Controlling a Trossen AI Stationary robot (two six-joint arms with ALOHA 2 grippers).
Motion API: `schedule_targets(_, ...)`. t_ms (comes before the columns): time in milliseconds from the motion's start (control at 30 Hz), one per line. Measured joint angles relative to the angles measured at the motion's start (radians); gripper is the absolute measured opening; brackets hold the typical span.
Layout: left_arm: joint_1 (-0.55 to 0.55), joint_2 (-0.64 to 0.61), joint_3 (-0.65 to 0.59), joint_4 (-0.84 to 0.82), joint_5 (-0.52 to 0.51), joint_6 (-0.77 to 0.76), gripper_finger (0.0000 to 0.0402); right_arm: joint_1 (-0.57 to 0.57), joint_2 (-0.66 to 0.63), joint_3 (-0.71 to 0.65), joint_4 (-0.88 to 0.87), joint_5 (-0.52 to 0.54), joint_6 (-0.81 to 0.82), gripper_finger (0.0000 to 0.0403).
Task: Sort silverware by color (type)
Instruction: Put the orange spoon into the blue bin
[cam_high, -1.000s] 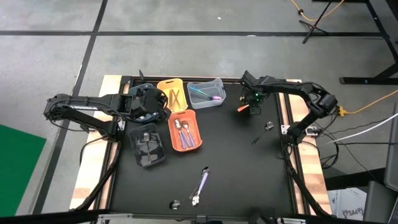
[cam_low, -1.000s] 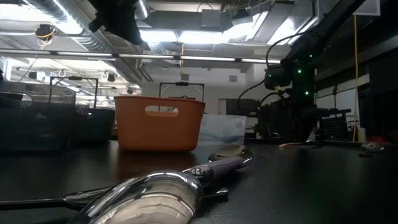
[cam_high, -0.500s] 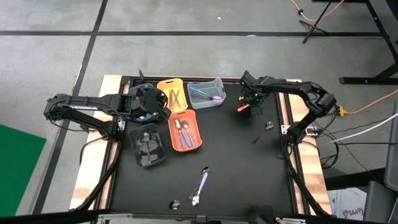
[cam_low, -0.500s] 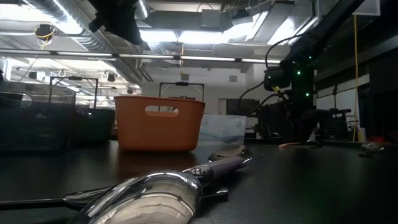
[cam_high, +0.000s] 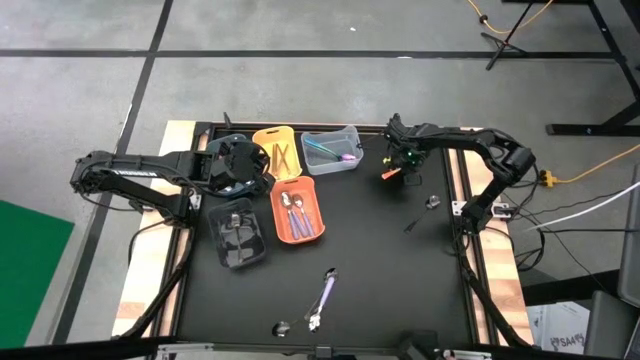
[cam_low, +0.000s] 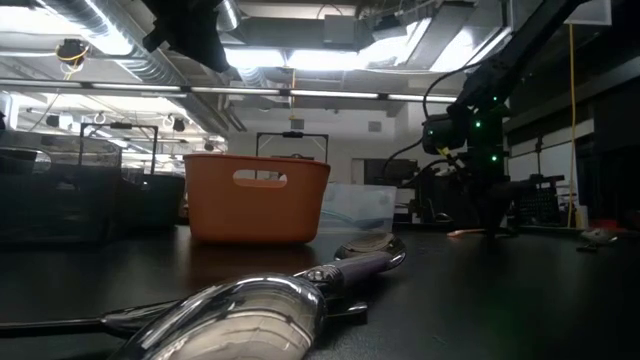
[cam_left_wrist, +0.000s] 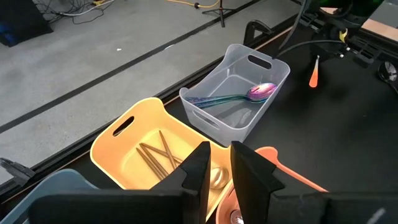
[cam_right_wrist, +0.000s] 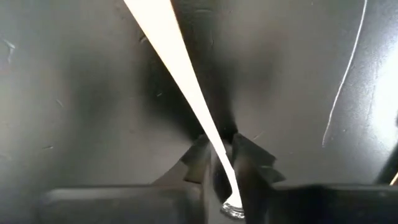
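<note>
The right end effector (cam_right_wrist: 222, 163) is clenched on an orange-red utensil (cam_high: 391, 173) at the bench (cam_high: 380, 270), while the left end effector (cam_left_wrist: 217, 167) sits nearly closed, grasping nothing, above the bins, no writing readable.

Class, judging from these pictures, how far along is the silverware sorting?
Mostly done: gold pieces lie in the yellow bin, teal and purple in the clear bin, more in the orange bin. In hand: the right hand grips an orange-red piece. Left: a purple piece and small items on the mat.
</note>
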Motion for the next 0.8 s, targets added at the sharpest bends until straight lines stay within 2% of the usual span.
schedule_targets(167,0.0,0.0,0.0,0.0,0.0,0.0,0.0057,0.0,0.0,0.0,0.003,0.007,0.008,0.0006)
schedule_targets(467,0.0,0.0,0.0,0.0,0.0,-0.001,0.0057,0.0,-0.018,0.007,-0.019,0.025,0.018,0.0003)
schedule_targets(800,0.0,0.0,0.0,0.0,0.0,-0.002,0.0057,0.0,-0.096,0.164,-0.128,0.029,0.117,0.0002)
